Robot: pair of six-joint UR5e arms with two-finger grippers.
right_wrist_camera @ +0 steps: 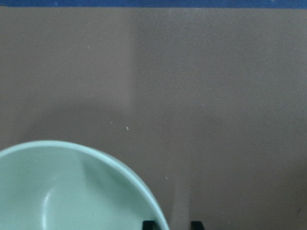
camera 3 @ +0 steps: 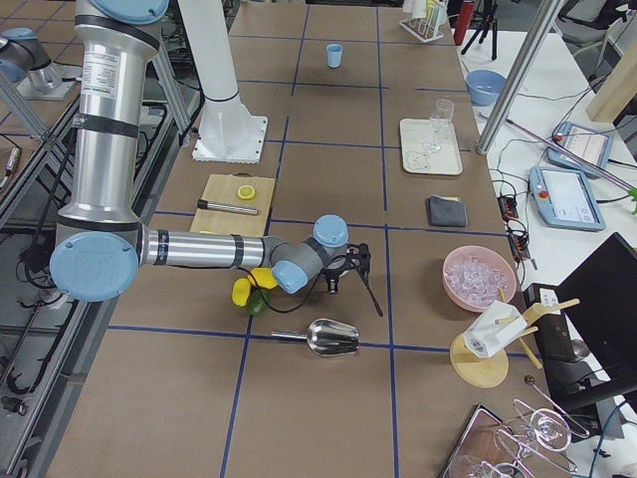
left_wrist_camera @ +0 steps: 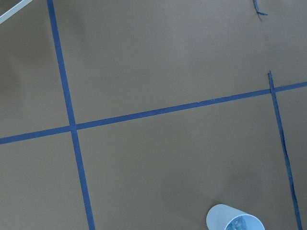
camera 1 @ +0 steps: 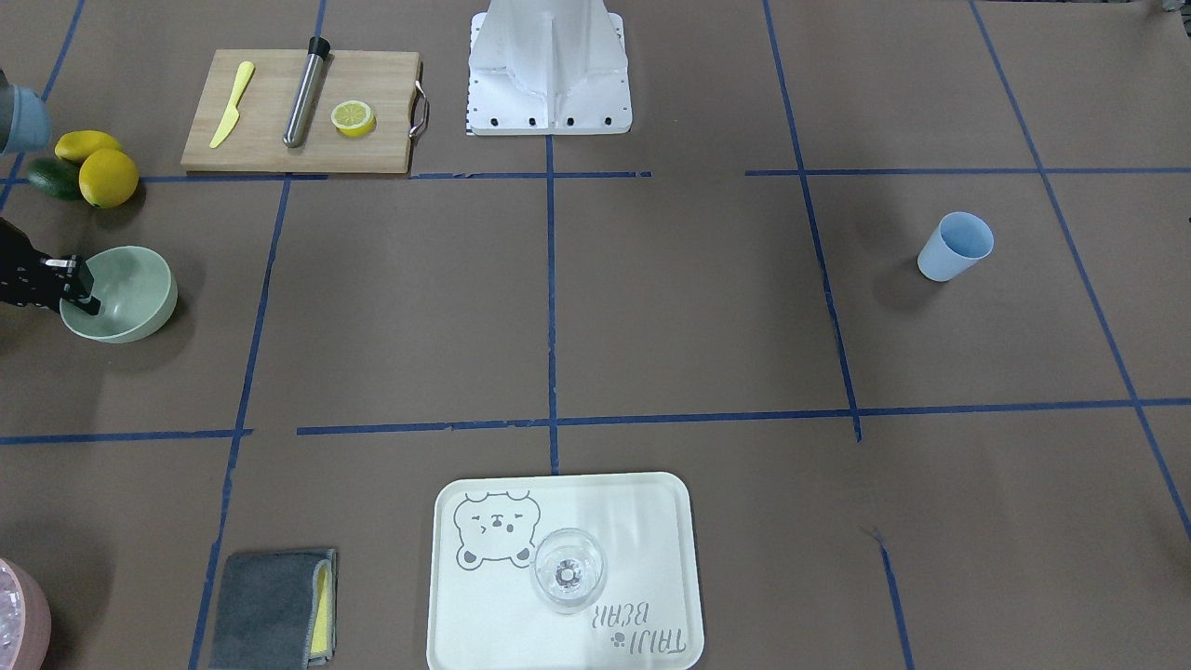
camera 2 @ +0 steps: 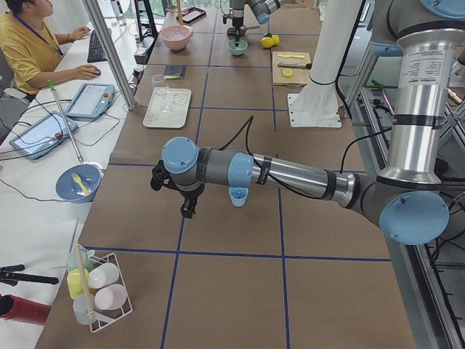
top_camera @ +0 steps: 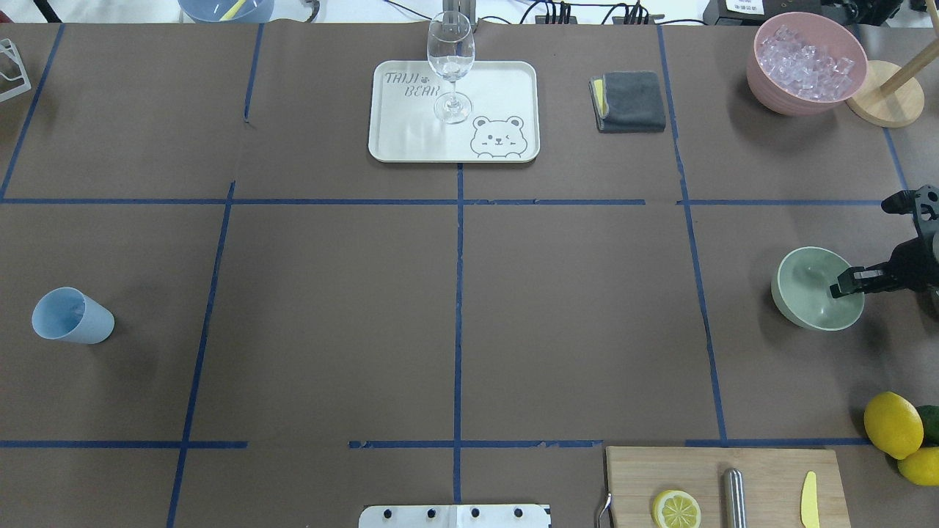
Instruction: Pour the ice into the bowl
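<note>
The pale sage-green bowl stands at the table's right side, seemingly tipped, and also shows as the bowl and the bowl. My right gripper is closing on its near rim, one finger inside and one outside; its fingertips show at the wrist view's bottom edge. The blue cup stands far left. Something glassy glints inside the cup, but I cannot make out ice cubes. My left gripper hangs beside the cup, wide open.
A pink bowl of icy pieces and a wooden stand sit far right. A tray bears a wine glass; a grey cloth lies beside it. Near me are a cutting board, lemons and a metal scoop.
</note>
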